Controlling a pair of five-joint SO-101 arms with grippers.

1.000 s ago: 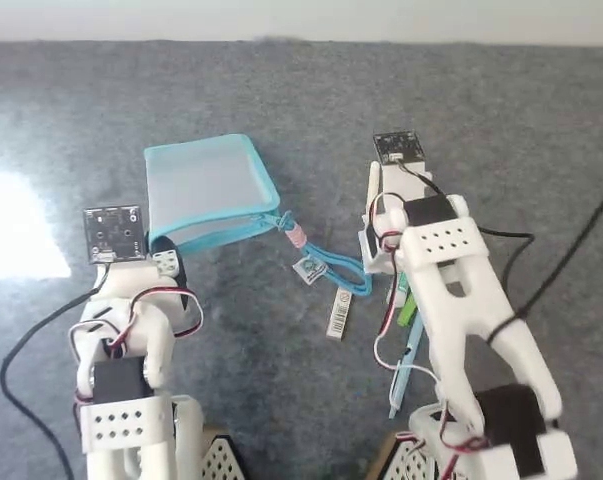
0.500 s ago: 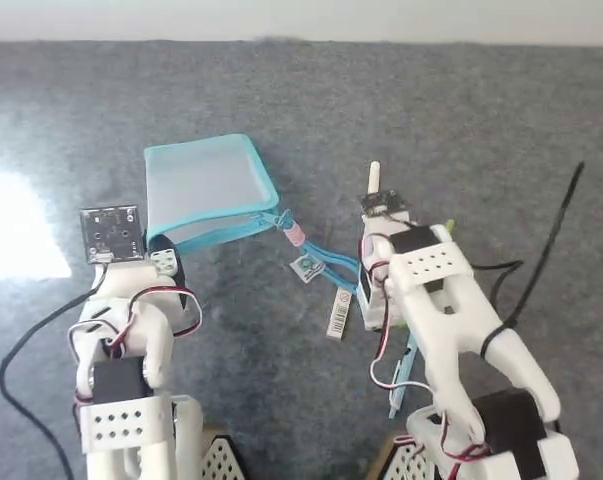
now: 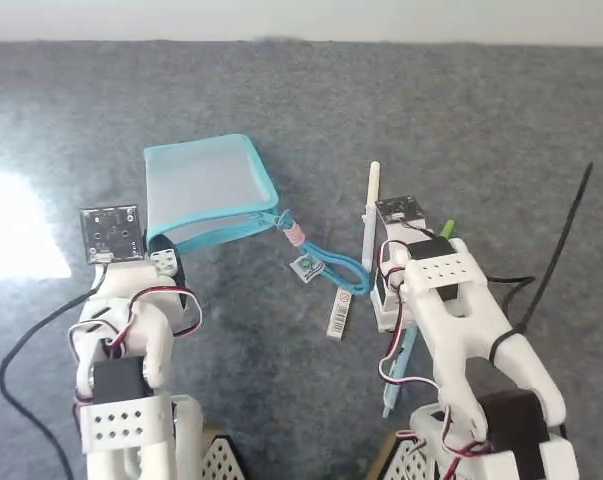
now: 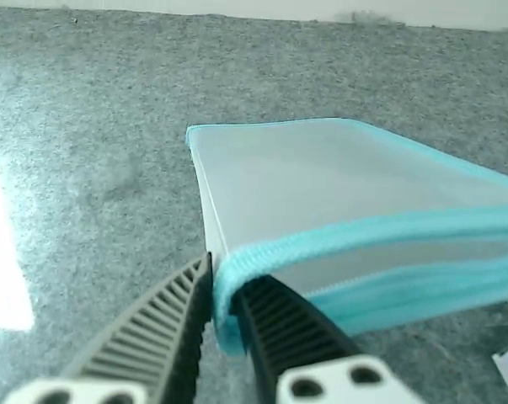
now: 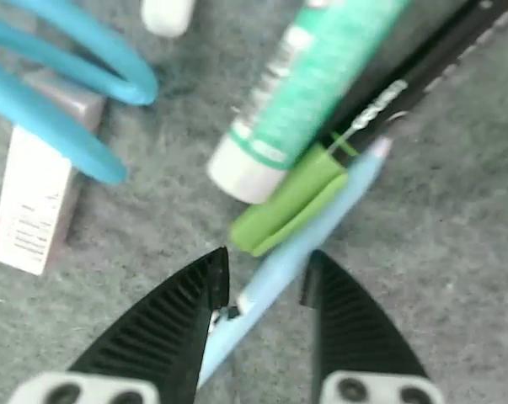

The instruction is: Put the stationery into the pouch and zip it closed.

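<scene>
Right jaws have pulled back and now gape astride the blue pen [image 5: 266, 282], ready to grab it, while the left jaws clench the pouch [image 4: 321, 177].

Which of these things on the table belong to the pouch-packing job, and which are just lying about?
Job: translucent turquoise-trimmed pouch, light blue pen, green-capped black marker, green-and-white tube, slim white pen, white barcoded eraser.
Lying about: small square tag.

Soft, even light lies on the grey surface [image 3: 501, 110], with one white glare patch [image 3: 16, 225] at its left edge and faint shadows.
</scene>
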